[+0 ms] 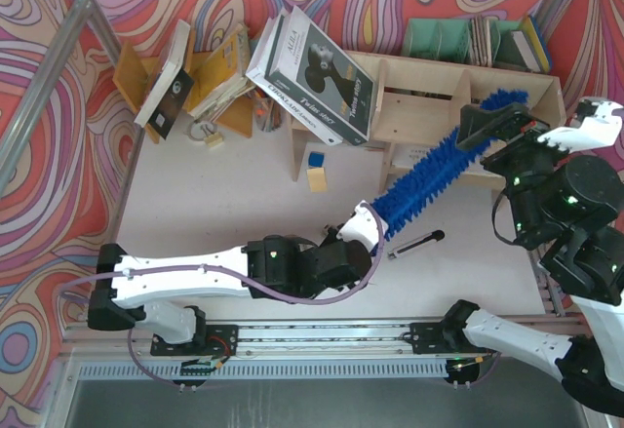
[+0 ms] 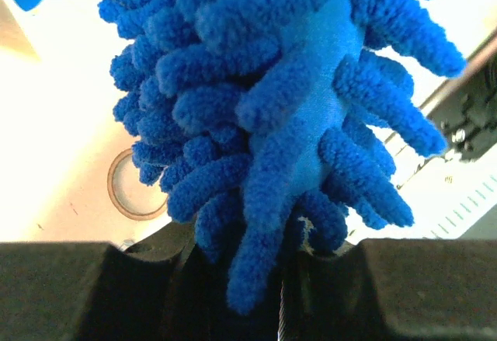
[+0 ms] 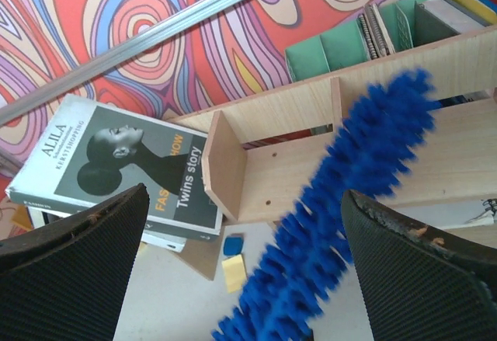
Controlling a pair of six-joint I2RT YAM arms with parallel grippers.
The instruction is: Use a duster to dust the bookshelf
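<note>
Diagonally, the duster (image 1: 444, 160) extends up-right from the clamped left gripper (image 1: 375, 225).

The left arm lies low, stretched from its base toward its own right, with the wrist bent forward. The left tool (image 1: 369, 223) is clamped on the handle end of the duster (image 1: 429, 170). In the wrist view, fluffy strands bunch right up between the fingers (image 2: 435, 294). The right arm stands high, elbow folded out to its right and forearm angled back inward. The right tool (image 1: 494, 128) is spread wide, its pads (image 3: 70, 271) far apart and gripping nothing. The duster runs just ahead of the tool, framed between the pads. Can't tell whether it touches them.
</note>
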